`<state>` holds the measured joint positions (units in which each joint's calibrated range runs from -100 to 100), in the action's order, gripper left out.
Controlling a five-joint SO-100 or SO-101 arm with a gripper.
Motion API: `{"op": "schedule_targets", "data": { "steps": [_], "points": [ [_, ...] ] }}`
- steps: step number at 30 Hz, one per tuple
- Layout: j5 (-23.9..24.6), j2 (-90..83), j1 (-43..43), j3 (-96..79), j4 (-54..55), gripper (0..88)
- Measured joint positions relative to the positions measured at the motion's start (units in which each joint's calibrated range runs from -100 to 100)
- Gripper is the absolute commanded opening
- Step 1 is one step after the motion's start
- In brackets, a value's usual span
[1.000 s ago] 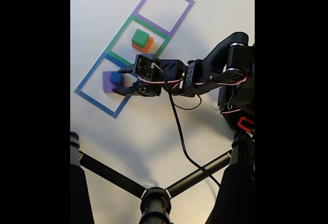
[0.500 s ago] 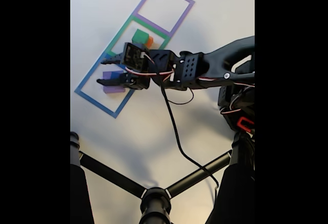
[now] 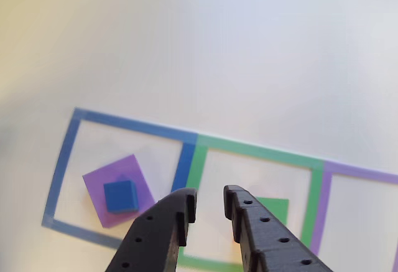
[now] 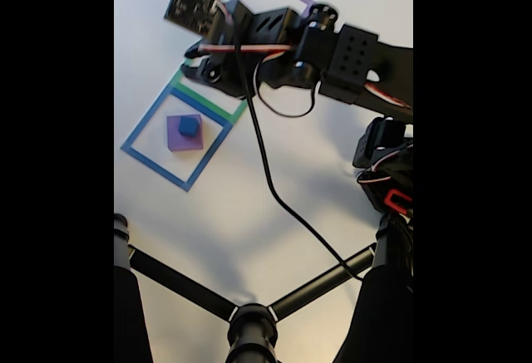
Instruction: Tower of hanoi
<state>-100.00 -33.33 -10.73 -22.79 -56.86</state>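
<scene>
White counter [image 3: 205,48] marked with three adjoining tape squares. In the other view we see the blue tape square [image 3: 65,154] at lower left, holding the purple slab [image 3: 140,175] with the blue cube [image 3: 120,196] resting on top of it. The claw [image 3: 208,198] enters from the bottom edge, its two black fingers spread by a narrow gap and pinching nothing. Behind its right finger, inside the green tape square [image 3: 255,154], we see the green cube [image 3: 277,206], partly hidden. In the fixed view the arm [image 4: 332,51] crosses the upper frame, with the slab [image 4: 176,137] and cube [image 4: 189,126] at centre left.
</scene>
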Motion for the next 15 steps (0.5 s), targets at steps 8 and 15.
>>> {"op": "schedule_targets", "data": {
  "steps": [8,15],
  "points": [
    [0.00,-6.89,10.48,16.77,-27.27,2.0],
    [0.00,-14.38,19.67,17.45,-36.44,5.0]
  ]
}}
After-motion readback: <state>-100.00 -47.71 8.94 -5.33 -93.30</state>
